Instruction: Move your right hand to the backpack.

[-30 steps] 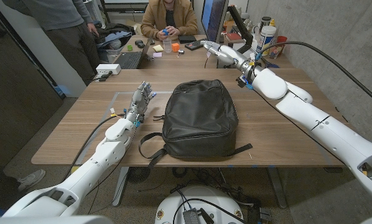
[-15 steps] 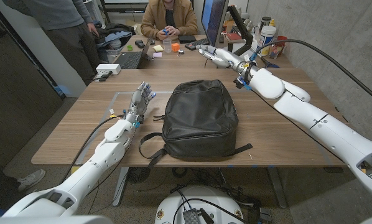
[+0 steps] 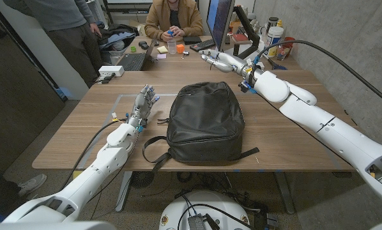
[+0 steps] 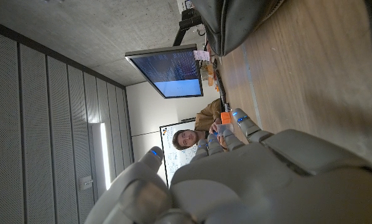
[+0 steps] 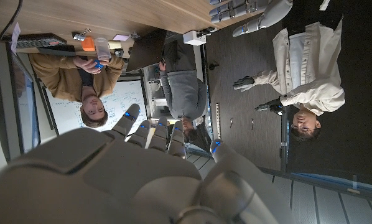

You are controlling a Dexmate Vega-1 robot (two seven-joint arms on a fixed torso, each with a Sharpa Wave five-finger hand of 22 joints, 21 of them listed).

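Note:
A black backpack lies flat in the middle of the wooden table, its straps trailing toward the near edge. My right hand hangs in the air just beyond the backpack's far end, fingers spread and holding nothing. My left hand stays just above the table a little to the left of the backpack, fingers apart and pointing away, nothing in it. The backpack's edge also appears in the left wrist view, past my left hand. The back of my right hand shows in the right wrist view.
A second table behind holds a laptop, a monitor, bottles and small items. A person in a tan jacket sits there; another person stands at the far left. A concrete wall runs along the right.
My right hand has moved leftward above the table's far edge, coming closer to the backpack's far end. The left arm and the backpack have not moved.

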